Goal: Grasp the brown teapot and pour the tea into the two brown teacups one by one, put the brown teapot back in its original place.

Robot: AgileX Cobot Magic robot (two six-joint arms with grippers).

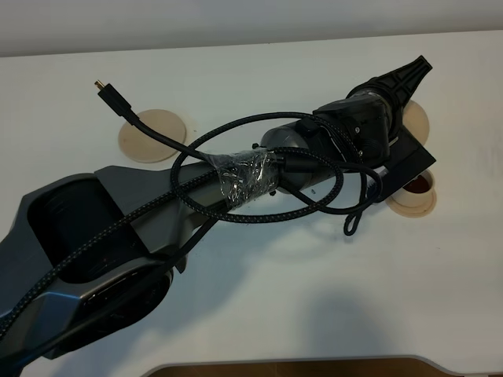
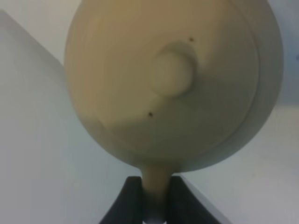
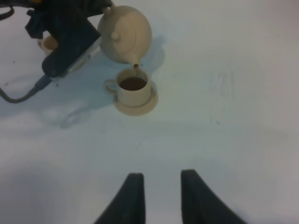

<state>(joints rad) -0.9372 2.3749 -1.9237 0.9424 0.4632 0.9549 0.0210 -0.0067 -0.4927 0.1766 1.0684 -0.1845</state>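
My left gripper (image 2: 154, 198) is shut on the loop handle of the brown teapot (image 2: 173, 84), whose knobbed lid fills the left wrist view. The right wrist view shows the teapot (image 3: 125, 33) tilted, its spout just above a teacup (image 3: 132, 87) that holds dark tea and stands on its saucer. That teacup (image 1: 416, 187) sits right of the left gripper (image 1: 397, 94); the arm hides most of the teapot from above. The second teacup (image 3: 47, 43) peeks out behind the gripper. The wide saucer (image 1: 152, 135), its original place, lies bare. My right gripper (image 3: 161, 196) hovers open and empty.
The left arm (image 1: 236, 177) stretches across the white table (image 1: 314, 298) from lower left to upper right, with looping black cables (image 1: 259, 208) hanging off it. A loose cable end (image 1: 102, 86) points toward the table's back edge.
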